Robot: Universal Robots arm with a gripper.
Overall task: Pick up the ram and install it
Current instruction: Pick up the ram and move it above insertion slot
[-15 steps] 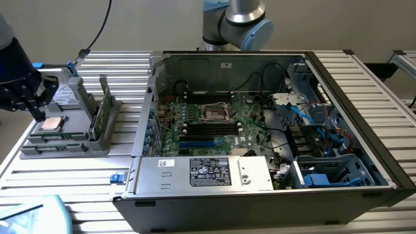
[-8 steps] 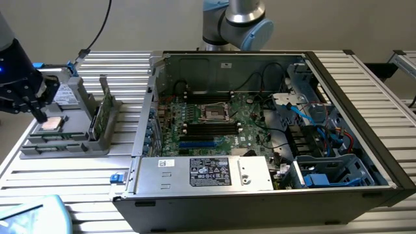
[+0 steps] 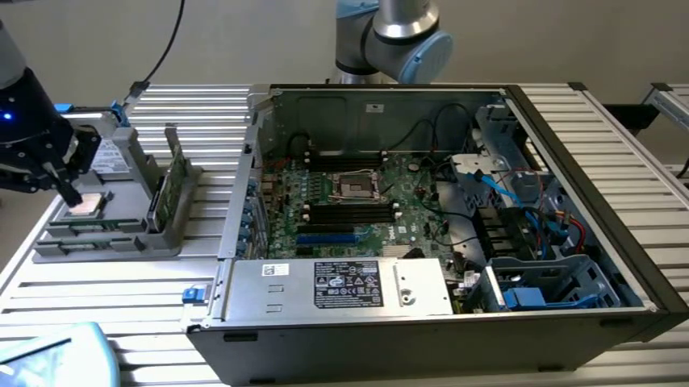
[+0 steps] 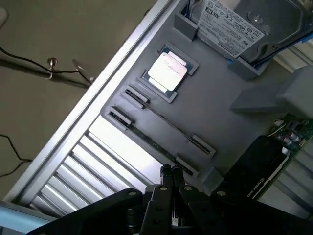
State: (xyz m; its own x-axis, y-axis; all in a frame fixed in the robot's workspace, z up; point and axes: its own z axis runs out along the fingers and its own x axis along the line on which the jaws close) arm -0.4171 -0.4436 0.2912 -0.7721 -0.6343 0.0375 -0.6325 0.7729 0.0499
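Jaws closed and empty, the gripper (image 4: 170, 172) hovers over the ram (image 4: 151, 141) in the grey tray (image 4: 215, 98).

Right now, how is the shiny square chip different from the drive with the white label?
The chip is small, thin and square; the drive is much bigger and boxy. The chip's top is plain silver; the drive has a white label. The chip lies flat in a square recess; the drive stands up in a slot. Both sit in the grey tray.
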